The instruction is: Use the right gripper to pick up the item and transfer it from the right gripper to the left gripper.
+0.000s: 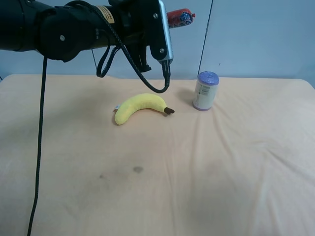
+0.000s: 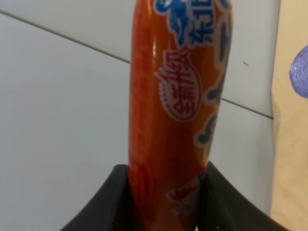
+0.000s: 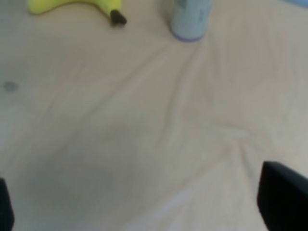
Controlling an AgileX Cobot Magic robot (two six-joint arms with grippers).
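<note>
Gripping the item (image 2: 175, 115) firmly, the left hand (image 2: 166, 202) has its two black fingers (image 2: 113, 202) clamped on either side of the shiny red stick, and the left wrist view shows the blue-and-white lettering on the wrapper running out past the fingertips against a pale wall. In the exterior high view that arm sits at the view's left, raised well above the table (image 1: 236, 162), bulky and black, a loose black cable (image 1: 38, 147) trailing down from it to the cloth. The silver-grey plate on the left hand (image 1: 165, 37) faces the view's right, and just past it the end of the item (image 1: 179, 17) pokes out, red with a blue patch, up in the air and clear of everything on the table.

Below it, moving rightward, a yellow plush banana (image 1: 140, 107) lies on the peach cloth with its dark tip pointing toward the view's right. Near it, apart from it, stands a white-and-purple can (image 1: 204, 91), upright.

Over to the right wrist view: the right hand (image 3: 144, 211) shows only two dark fingertips (image 3: 281, 197) at the frame's edges, spread wide with nothing between them but wrinkled cloth. It is released and empty. The banana (image 3: 72, 6) and the can (image 3: 190, 19) sit at the far edge of that view, blurred. The right arm itself is out of the exterior high view.
</note>
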